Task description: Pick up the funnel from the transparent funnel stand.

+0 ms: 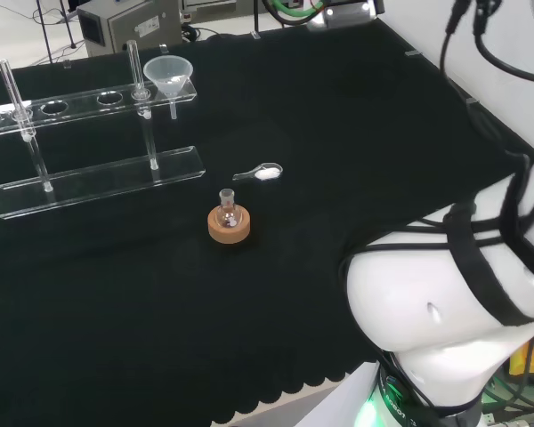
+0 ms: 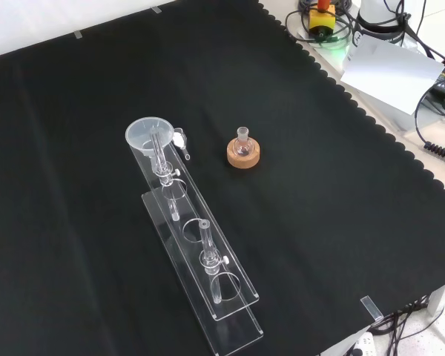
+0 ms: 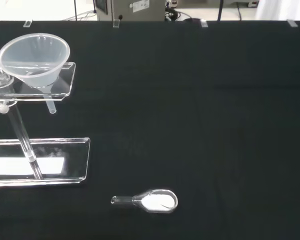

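A clear plastic funnel (image 1: 169, 76) sits in the end hole of the transparent funnel stand (image 1: 98, 178), its stem hanging below the top shelf. In the front view the funnel (image 2: 147, 135) is at the stand's (image 2: 230, 297) far end. The wrist view has the funnel (image 3: 34, 59) resting in the stand's top shelf (image 3: 65, 85) with its stem poking down. The arm's white links fill the head view's lower right.
A small round flask (image 1: 228, 204) sits on a cork ring (image 1: 229, 224) in front of the stand. A small glass scoop with white powder (image 1: 260, 173) lies beside it, also as the scoop (image 3: 149, 201). Two glass rods (image 1: 135, 62) rise from the stand.
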You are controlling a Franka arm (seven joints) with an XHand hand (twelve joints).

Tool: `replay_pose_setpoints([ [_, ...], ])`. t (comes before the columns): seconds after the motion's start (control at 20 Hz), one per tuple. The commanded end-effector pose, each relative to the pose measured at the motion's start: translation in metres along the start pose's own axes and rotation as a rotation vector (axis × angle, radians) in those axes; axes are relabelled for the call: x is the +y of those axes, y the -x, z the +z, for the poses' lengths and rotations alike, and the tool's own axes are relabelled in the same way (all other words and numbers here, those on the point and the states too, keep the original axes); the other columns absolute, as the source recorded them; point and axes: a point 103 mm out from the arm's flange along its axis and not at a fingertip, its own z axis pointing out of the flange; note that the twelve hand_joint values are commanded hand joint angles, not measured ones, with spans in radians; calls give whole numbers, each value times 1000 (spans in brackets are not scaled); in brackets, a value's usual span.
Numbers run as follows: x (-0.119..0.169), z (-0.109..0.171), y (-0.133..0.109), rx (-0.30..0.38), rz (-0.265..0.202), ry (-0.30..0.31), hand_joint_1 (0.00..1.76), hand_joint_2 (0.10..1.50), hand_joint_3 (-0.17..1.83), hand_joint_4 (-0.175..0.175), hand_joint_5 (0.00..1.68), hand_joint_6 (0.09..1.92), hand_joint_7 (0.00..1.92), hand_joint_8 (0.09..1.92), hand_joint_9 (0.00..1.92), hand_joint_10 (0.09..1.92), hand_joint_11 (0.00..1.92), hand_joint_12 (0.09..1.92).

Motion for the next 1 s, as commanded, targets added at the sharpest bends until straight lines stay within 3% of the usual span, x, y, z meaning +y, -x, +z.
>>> replay_pose_setpoints([
  [0.05,76,14,-14,3,-60,0,0,1192,390,17,243,87,52,508,208,607,78,1346],
  [0.6,110,42,-62,-10,-119,-79,22,1184,356,12,241,87,76,514,230,609,66,1358],
  [1.0,122,63,-78,-30,-128,-133,77,1156,325,7,225,87,82,515,222,605,43,1373],
])
